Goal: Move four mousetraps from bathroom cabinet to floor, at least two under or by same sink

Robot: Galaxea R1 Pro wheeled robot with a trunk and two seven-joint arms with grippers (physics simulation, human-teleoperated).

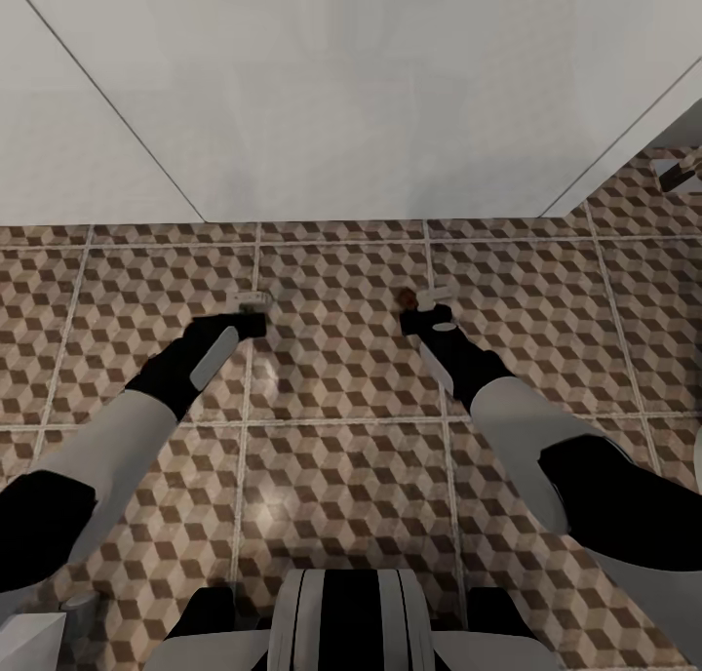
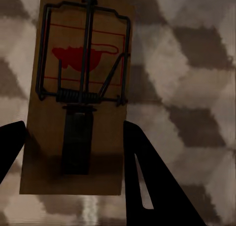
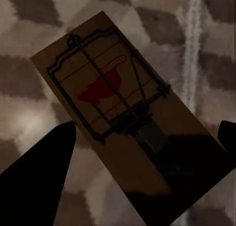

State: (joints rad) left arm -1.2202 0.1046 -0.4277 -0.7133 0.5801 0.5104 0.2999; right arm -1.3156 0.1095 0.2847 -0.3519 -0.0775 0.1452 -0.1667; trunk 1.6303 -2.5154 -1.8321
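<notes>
A flat tan wooden mousetrap point(image 2: 78, 100) with black wire spring is framed between the spread left claw point(image 2: 73, 162) fingers, another point(image 3: 130, 137) between the spread right claw point(image 3: 142, 157) fingers, above cube-patterned floor tiles point(image 1: 341, 476).

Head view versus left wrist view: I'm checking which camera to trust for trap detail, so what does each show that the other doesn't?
The head view alone shows both arms, the right gripper and the white cabinet front ahead. The left wrist view alone shows the mousetrap clearly: tan board, black wire spring, red mark, between the dark fingers. Both show the cube-patterned bathroom floor and the left gripper.
</notes>
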